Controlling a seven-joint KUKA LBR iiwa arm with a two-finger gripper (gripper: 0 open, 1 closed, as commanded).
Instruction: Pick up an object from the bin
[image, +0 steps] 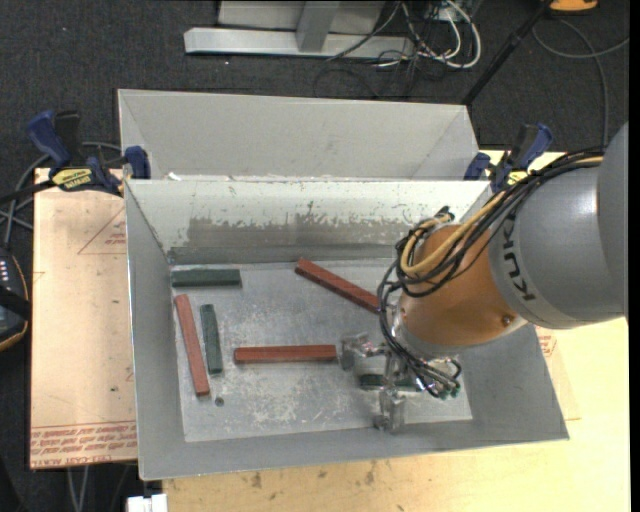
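My gripper (370, 385) is low over the bin floor at the front right, under the orange wrist cover. Its two fingers stand apart, one by the right end of a flat red-brown stick (285, 353), the other nearer the bin's front wall; the gripper is open. A small dark greenish piece (373, 380) shows between the fingers, and I cannot tell whether it is a loose thing. A second red-brown stick (335, 283) lies slanted behind the gripper, its right end hidden under the wrist.
At the left of the bin lie a dark green bar (205, 279) and, in front of it, another green bar (210, 338) and a long red-brown stick (192, 345) side by side. A tiny dark bit (219, 401) lies near the front. The arm covers the bin's right side.
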